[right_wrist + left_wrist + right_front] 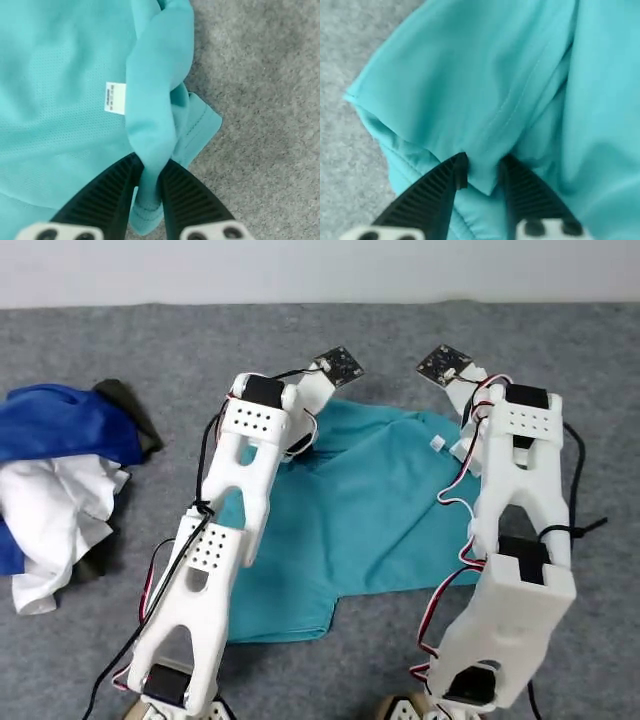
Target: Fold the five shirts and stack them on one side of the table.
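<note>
From above, the teal shirt (370, 510) lies spread mid-table (330, 340) between both arms, and a pile of shirts (60, 480) sits at the left edge. Left wrist view: the left gripper (480, 175) is closing on a teal fold. Right wrist view: the right gripper (150, 172) clamps a bunched fold — near the white label (115, 98).

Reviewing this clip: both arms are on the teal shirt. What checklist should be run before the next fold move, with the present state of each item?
1. Grip of the left end effector on the teal shirt: not done yet, still closing on a fold of cloth.
2. Grip of the right end effector: ok, shut on bunched cloth near the label.
3. One layer or several in each grip: cannot tell.
4. Shirt lying smooth on the table: not ok, gathered at both grips and turned under at one lower corner.
5. The pile of other shirts apart from the teal shirt: ok.
</note>
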You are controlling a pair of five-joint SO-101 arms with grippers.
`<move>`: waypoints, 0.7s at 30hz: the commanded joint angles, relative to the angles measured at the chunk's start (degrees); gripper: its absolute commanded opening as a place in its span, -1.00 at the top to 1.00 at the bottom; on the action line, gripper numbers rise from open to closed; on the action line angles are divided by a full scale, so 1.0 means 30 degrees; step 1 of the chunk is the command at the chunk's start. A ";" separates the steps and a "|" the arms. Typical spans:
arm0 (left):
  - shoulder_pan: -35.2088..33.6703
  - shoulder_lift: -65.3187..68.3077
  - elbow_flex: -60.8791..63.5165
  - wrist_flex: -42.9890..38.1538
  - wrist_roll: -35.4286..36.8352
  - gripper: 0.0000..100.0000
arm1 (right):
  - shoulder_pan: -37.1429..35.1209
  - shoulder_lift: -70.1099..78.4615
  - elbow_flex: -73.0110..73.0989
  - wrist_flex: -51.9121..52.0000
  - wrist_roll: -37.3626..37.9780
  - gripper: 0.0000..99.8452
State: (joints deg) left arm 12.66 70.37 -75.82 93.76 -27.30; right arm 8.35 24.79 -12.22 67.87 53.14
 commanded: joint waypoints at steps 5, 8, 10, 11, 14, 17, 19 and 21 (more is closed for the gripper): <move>0.0234 -0.0322 -0.3062 -0.0352 0.0147 0.99 | -0.0132 -0.1333 -0.1905 0.0220 -0.0234 0.98; 0.0234 -0.0352 -0.3590 0.0117 0.0147 0.99 | -0.0132 -0.1333 -0.1905 0.0220 -0.0234 0.98; 0.0234 -0.0352 -0.4205 0.0879 0.0147 0.99 | -0.0103 -0.1363 -0.1905 0.0220 -0.0234 0.98; 0.0205 -0.0352 -0.4733 0.1319 0.0147 0.99 | -0.0103 -0.1451 -0.1905 0.0220 -0.0234 0.98; 0.0029 -0.0381 -0.6755 0.2315 0.0322 0.99 | -0.0044 -0.1714 -0.1934 0.0220 -0.0234 0.98; -0.0381 -0.1641 -0.6491 0.2286 0.0938 0.99 | -0.0044 -0.2418 -0.1905 0.0308 -0.0234 0.98; -0.0469 -0.2989 -0.5553 0.2286 0.0967 0.99 | -0.0044 -0.2974 -0.1963 0.0718 -0.0234 0.98; -0.0498 -0.4542 -0.4322 0.2286 0.0967 0.99 | -0.0103 -0.3531 -0.1963 0.1333 -0.0234 0.98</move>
State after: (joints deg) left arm 11.60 66.24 -90.86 99.03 -25.10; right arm 8.35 19.96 -14.86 69.63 53.14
